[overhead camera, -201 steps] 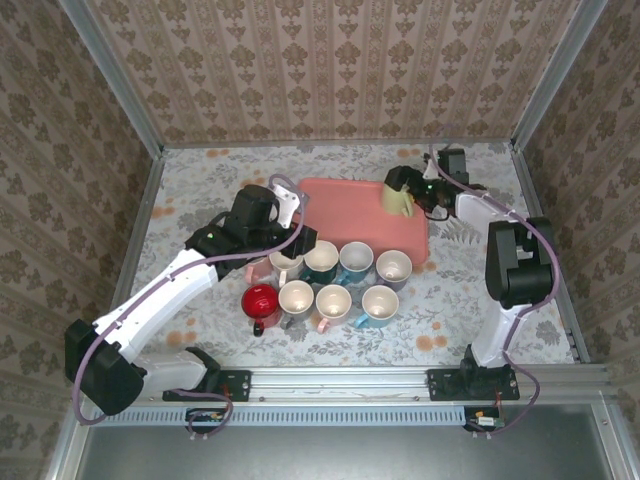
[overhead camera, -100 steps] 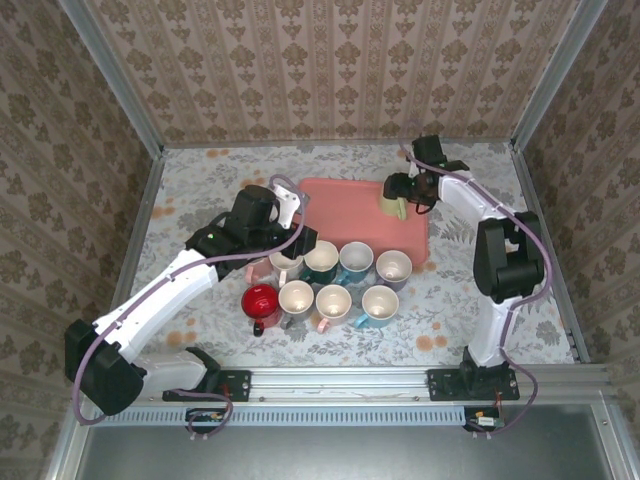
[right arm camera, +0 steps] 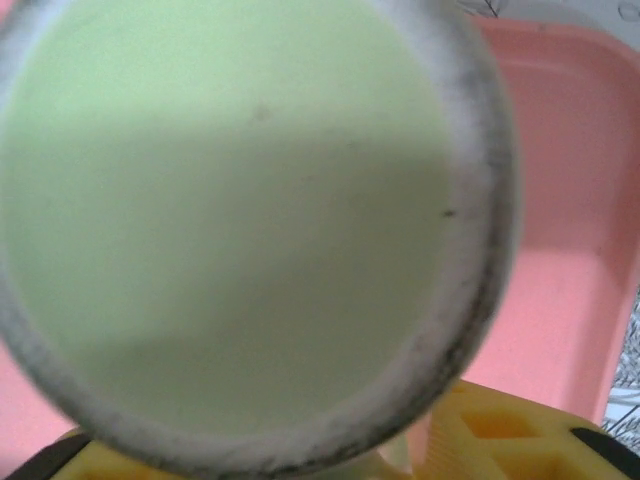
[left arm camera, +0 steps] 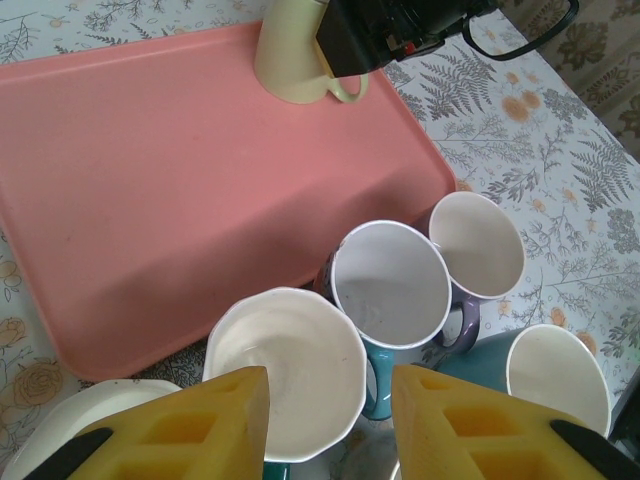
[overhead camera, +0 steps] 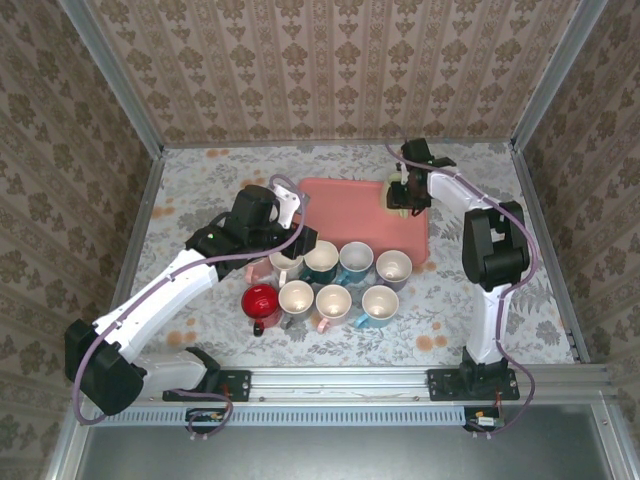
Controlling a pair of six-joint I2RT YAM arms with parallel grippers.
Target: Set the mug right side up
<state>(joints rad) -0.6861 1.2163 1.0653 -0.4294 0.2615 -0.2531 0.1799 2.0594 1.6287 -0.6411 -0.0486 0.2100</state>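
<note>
Patterned wallpaper is closing in a floral-covered desk [overhead camera: 200, 180], where a pink tray [overhead camera: 340, 215] is lying behind a cluster of upright cups [overhead camera: 345, 280]. At the tray's far right corner the pale green mug [overhead camera: 394, 196] appears to be sitting rim-down, its base facing the right wrist camera. The right tool [overhead camera: 409, 187] is pressing in at its handle side, probably so a wrist roll can flip it; whether its fingers are clamped I cannot tell. The left tool [left arm camera: 328, 390] is hovering over the cups, fingers apart and empty, likely parked clear of the work.
</note>
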